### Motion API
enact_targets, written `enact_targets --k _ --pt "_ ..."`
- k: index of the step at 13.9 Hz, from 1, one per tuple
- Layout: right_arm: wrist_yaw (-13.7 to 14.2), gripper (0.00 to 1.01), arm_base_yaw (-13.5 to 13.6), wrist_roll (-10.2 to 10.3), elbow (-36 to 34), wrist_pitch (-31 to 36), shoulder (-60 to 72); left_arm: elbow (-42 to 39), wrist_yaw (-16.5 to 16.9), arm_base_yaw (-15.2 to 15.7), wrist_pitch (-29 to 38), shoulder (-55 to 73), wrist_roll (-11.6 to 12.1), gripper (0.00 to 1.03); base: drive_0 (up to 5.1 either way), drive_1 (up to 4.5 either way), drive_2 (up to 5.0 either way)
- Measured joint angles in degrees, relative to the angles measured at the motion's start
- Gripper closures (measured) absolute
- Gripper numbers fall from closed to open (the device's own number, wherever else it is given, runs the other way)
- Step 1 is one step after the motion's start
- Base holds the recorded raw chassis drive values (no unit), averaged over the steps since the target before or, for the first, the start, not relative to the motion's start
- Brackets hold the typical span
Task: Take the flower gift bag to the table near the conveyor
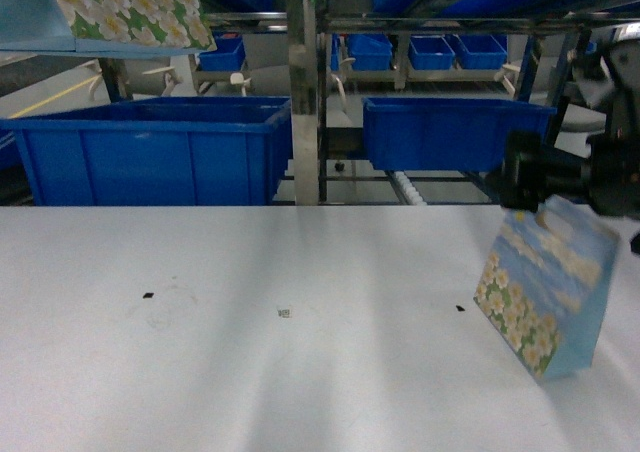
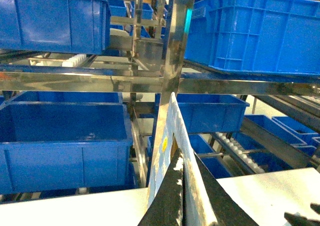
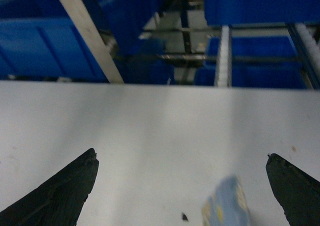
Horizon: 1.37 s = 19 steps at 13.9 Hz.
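bag [image 1: 545, 285] stood tilted on the table [image 1: 250, 322] near the conveyor [image 1: 400, 92], right gripper [image 3: 182, 186] spread wide, nothing gripped, left gripper [image 2: 182, 196] clamped on a second bag [image 2: 172, 151]

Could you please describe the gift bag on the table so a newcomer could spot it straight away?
Start at the white table in front of the steel conveyor with its blue bins. Near the table's right edge, below the right hand, is the flower gift bag, tilted. It shows sky blue with white blossoms.
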Motion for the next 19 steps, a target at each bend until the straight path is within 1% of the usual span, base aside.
enact_targets --k 2,3,4,6,7,8,9,10,11,13,15,16,17,18,19 --pt "-1.55 0.03 2.29 2.99 4.92 -5.22 -6.43 0.00 0.02 0.00 -0.04 0.00 0.00 1.01 0.0 0.00 0.0" --pt "-1.92 0.03 2.93 4.35 6.32 -7.80 -8.24 0.00 0.00 0.00 0.02 0.00 0.00 1.01 0.0 0.00 0.0" --pt "-2.71 0.03 3.02 5.64 7.98 -10.84 -9.46 0.00 0.00 0.00 -0.04 0.02 0.00 1.01 0.0 0.00 0.0" --pt "-3.17 0.03 3.04 6.56 9.46 -11.69 -10.49 0.00 0.02 -0.02 -0.02 0.02 0.00 1.01 0.0 0.00 0.0" --pt "-3.17 0.03 3.30 6.93 9.46 -11.98 -10.49 1.49 4.31 5.46 -1.81 2.80 -0.94 1.01 0.0 0.00 0.0" --pt "-3.21 0.03 3.28 6.93 9.46 -11.96 -10.49 2.38 5.84 11.06 -1.70 6.16 -1.11 1.01 0.0 0.00 0.0" --pt "-3.19 0.03 3.28 6.93 9.46 -12.02 -10.49 3.04 6.36 15.06 -2.21 9.22 -1.03 1.01 0.0 0.00 0.0" --pt "-3.21 0.03 3.28 6.95 9.46 -11.96 -10.49 4.22 5.77 15.93 -1.81 12.41 -0.63 1.01 0.0 0.00 0.0" --pt "-3.34 0.03 3.52 6.95 9.46 -11.98 -10.49 5.53 5.60 14.69 -0.94 15.32 0.94 1.01 0.0 0.00 0.0" --pt "-3.32 0.03 3.56 6.93 9.46 -11.98 -10.49 5.99 5.55 14.27 -0.85 16.13 1.18 1.01 0.0 0.00 0.0" --pt "-3.32 0.03 3.54 6.95 9.46 -11.98 -10.49 6.49 5.49 13.68 -0.39 18.82 2.32 1.01 0.0 0.00 0.0" --pt "-3.32 0.03 3.52 6.95 9.46 -11.98 -10.49 6.49 5.55 13.64 -1.20 20.02 2.43 1.01 0.0 0.00 0.0" --pt "-3.32 0.03 3.50 6.95 9.46 -11.98 -10.49 6.49 5.38 14.73 -1.95 21.88 2.40 1.01 0.0 0.00 0.0" --pt "-3.32 0.03 3.50 6.95 9.46 -12.00 -10.49 6.49 5.01 16.50 -1.70 22.71 2.40 1.01 0.0 0.00 0.0" --pt "-3.32 0.03 3.54 6.95 9.46 -11.98 -10.49 6.54 4.59 17.20 -1.60 23.17 2.45 1.01 0.0 0.00 0.0"
